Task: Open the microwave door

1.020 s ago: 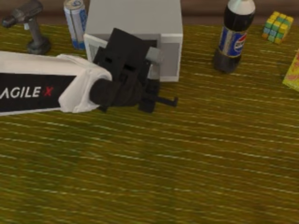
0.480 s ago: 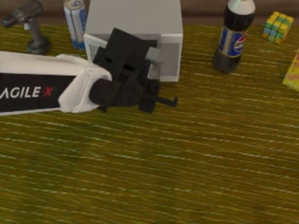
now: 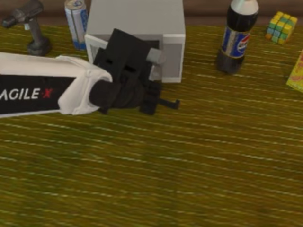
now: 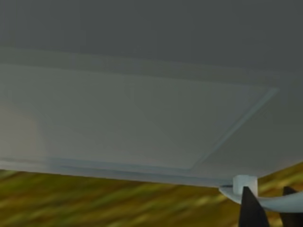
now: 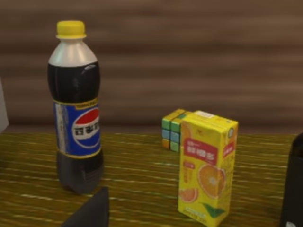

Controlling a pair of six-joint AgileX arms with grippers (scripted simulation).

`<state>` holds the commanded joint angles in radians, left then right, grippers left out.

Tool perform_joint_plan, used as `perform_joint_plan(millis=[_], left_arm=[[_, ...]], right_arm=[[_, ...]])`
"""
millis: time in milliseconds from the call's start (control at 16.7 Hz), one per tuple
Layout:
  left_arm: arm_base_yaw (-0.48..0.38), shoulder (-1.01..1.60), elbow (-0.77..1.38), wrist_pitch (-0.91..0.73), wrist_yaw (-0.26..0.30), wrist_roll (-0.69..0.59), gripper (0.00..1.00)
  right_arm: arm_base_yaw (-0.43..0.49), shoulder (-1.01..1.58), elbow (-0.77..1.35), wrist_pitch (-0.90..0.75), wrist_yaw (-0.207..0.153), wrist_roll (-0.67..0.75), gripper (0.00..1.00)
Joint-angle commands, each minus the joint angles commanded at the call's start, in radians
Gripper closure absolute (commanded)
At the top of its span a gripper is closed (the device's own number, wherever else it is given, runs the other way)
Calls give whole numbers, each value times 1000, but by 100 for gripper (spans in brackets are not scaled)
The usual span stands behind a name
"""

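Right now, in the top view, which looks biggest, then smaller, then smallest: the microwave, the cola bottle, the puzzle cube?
1. microwave, by far the biggest, though my left arm covers part of its front.
2. cola bottle.
3. puzzle cube, smallest.

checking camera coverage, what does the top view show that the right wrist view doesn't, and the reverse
Only the top view shows most of the microwave, the left gripper at its front, a drill and a can. Only the right wrist view shows the orange juice carton's printed front and much of the wooden wall behind. Both show the cola bottle, the colour cube and the green table.
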<state>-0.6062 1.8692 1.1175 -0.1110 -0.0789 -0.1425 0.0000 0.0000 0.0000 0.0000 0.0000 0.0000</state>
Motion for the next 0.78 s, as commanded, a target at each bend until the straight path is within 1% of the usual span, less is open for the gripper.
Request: perform_joint_plan(millis=[240, 780], left_arm=[[16, -19, -24, 10, 21, 35, 100], [17, -19, -25, 10, 21, 36, 100]], right_arm=[[0, 0, 0, 0, 0, 0, 0], [0, 0, 0, 0, 0, 0, 0]])
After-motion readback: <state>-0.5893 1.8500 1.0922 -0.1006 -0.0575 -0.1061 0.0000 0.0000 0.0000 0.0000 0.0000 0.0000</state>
